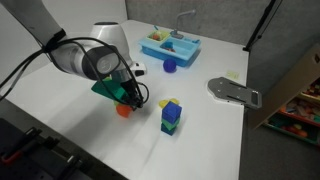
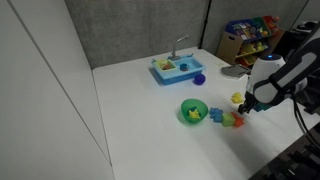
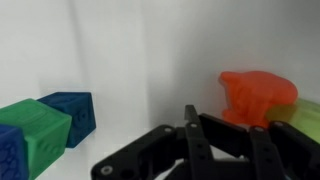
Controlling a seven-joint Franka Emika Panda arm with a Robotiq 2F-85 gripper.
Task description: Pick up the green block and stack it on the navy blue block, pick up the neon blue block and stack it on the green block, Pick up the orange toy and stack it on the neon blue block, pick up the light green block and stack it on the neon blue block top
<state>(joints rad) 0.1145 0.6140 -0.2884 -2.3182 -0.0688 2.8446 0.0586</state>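
The fingers (image 3: pixel 190 130) show in the wrist view only as dark linkage along the lower edge. Their tips are not clear, but they are drawn together, and nothing can be seen held between them. Just beyond the fingers, a little to the right in that view, the orange toy (image 3: pixel 252 92) rests on the white counter (image 3: pixel 150 60). The light green block (image 3: pixel 303 112) is right against the toy on the side away from the fingers and is partly hidden by it. Well off to the left of the fingers in the same view, three cubes sit pressed together. The green block (image 3: pixel 35 135) is in the middle, the navy blue block (image 3: pixel 72 112) is against its farther side, and the neon blue block (image 3: pixel 8 152) is against its nearer side, cut off by the frame edge. In an exterior view the fingers (image 1: pixel 130 99) hang close over the orange toy (image 1: pixel 123 111), and I cannot tell whether they touch it. There the cubes stand off to one side of the fingers as a short column, blue at the foot and green above, with blue again at the top. A green bowl (image 2: pixel 182 112) sits on the counter farther from the fingers than the cubes do.
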